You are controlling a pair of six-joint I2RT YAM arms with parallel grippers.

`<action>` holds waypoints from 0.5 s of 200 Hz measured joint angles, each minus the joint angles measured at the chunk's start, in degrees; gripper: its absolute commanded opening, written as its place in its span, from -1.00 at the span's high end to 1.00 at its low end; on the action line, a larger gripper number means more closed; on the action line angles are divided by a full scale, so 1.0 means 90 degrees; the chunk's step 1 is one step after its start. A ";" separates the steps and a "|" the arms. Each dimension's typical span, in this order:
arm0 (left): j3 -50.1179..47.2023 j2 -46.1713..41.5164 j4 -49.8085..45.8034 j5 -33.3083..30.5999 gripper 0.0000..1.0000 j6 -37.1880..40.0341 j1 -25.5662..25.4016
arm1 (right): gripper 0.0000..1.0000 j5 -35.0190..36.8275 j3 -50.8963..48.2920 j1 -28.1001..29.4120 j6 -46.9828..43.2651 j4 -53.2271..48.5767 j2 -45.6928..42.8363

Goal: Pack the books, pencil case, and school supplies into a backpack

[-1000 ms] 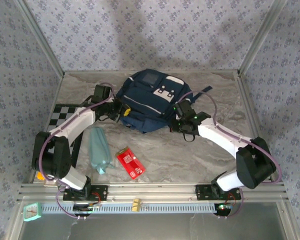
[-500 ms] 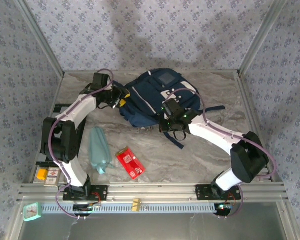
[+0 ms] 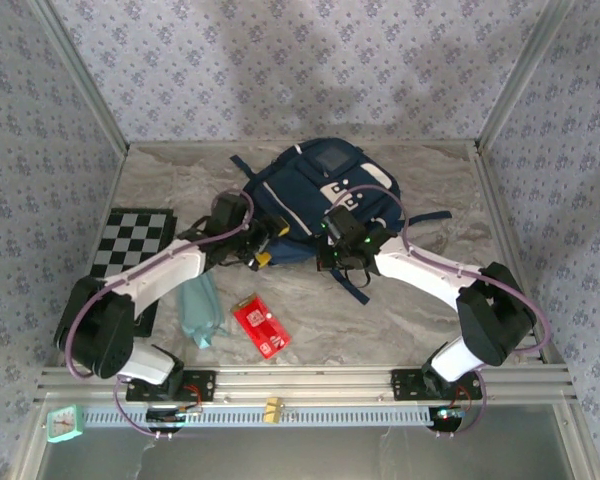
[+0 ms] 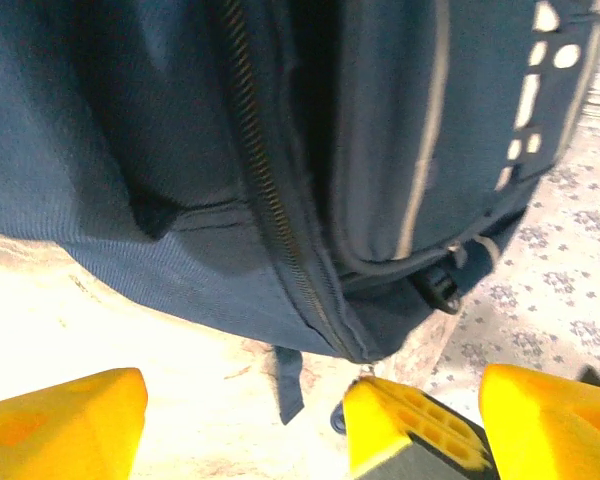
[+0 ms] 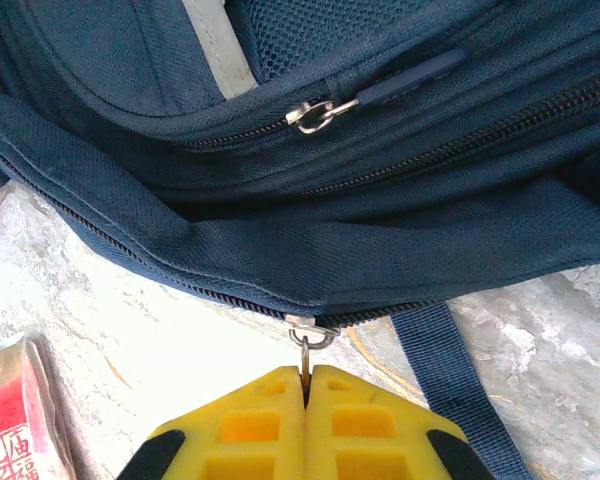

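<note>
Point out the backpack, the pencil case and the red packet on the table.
backpack (image 3: 292,188), top external view, on its navy front panel.
pencil case (image 3: 197,315), top external view, on its visible teal fabric.
red packet (image 3: 261,326), top external view, on the middle of its red face.

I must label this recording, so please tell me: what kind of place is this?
Probably a robot test cell, not a home: aluminium frame posts, patterned backdrop walls, and a checkerboard board lying on the table.
</note>
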 measured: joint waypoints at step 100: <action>0.0804 0.1511 0.0284 -0.0731 -0.02 -0.1032 -0.0658 | 1.00 0.0095 -0.0070 0.0092 0.0046 0.0119 0.0000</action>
